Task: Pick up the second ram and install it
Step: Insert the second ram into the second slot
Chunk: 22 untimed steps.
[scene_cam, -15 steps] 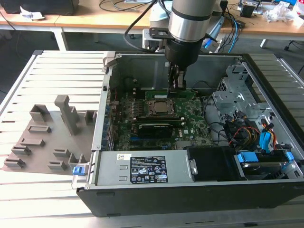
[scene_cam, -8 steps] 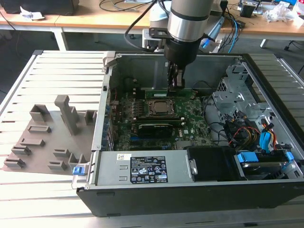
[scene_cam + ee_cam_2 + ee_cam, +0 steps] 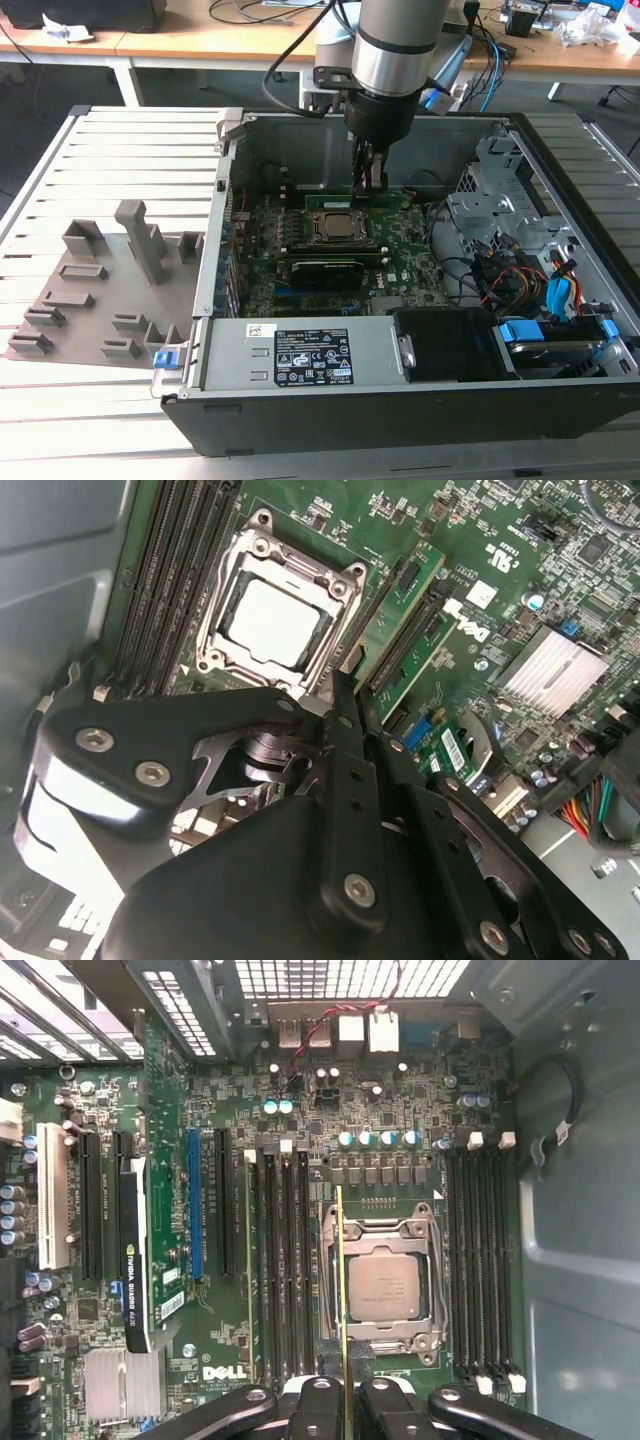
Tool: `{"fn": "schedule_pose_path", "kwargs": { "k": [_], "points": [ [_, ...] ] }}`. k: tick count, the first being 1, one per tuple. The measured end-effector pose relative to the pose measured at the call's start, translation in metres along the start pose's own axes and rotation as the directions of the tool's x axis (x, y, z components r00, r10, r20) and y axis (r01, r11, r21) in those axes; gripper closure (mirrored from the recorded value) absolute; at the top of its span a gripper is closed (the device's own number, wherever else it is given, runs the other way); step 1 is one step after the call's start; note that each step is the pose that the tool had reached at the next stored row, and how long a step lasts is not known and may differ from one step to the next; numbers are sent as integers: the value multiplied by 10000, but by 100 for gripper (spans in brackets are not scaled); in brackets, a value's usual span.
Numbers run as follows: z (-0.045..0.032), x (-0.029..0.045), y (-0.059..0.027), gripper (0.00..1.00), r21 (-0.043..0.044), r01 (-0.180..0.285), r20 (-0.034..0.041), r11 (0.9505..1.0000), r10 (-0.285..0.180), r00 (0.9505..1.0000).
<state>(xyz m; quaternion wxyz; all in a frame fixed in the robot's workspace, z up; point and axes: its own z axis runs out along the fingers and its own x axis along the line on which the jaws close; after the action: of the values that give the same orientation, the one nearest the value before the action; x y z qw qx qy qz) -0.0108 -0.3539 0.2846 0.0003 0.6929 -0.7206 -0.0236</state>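
green second ram (image 3: 340, 1290) sits clamped edge-on in my claw (image 3: 340, 1400), hovering over the processor socket (image 3: 383, 1288), not over a slot. i judge any tilt could knock socket latches, or miss the memory slots (image 3: 283, 1260) beside it.

Thin green ram (image 3: 340, 1290) edge-on above socket

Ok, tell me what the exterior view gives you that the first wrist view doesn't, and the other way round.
The exterior view adds the grey fixture tray lying beside the open computer case, and the arm reaching down into it.

The first wrist view adds the vent grille, the finned heat sink, and the stick seen edge-on beside the socket.

Both share the gripper shut on the second ram, the processor socket and the black expansion card.
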Motion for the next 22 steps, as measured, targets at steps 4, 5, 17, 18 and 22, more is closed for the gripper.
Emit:
{"fn": "schedule_pose_path", "kwargs": {
  "k": [4, 5, 17, 18, 22],
  "points": [
    [62, 1, -2, 86, 0, 1, 0, 10000, -1, 10000],
    [67, 1, -2, 86, 0, 0, 0, 10000, 0, 10000],
    [178, 50, 40, 86, 0, 0, 0, 10000, 0, 10000],
    [182, 59, 41, 86, 0, 0, 0, 10000, 0, 10000],
    [193, 83, 44, 86, 1, 0, 1, 10000, 0, 10000]
  ]
}}
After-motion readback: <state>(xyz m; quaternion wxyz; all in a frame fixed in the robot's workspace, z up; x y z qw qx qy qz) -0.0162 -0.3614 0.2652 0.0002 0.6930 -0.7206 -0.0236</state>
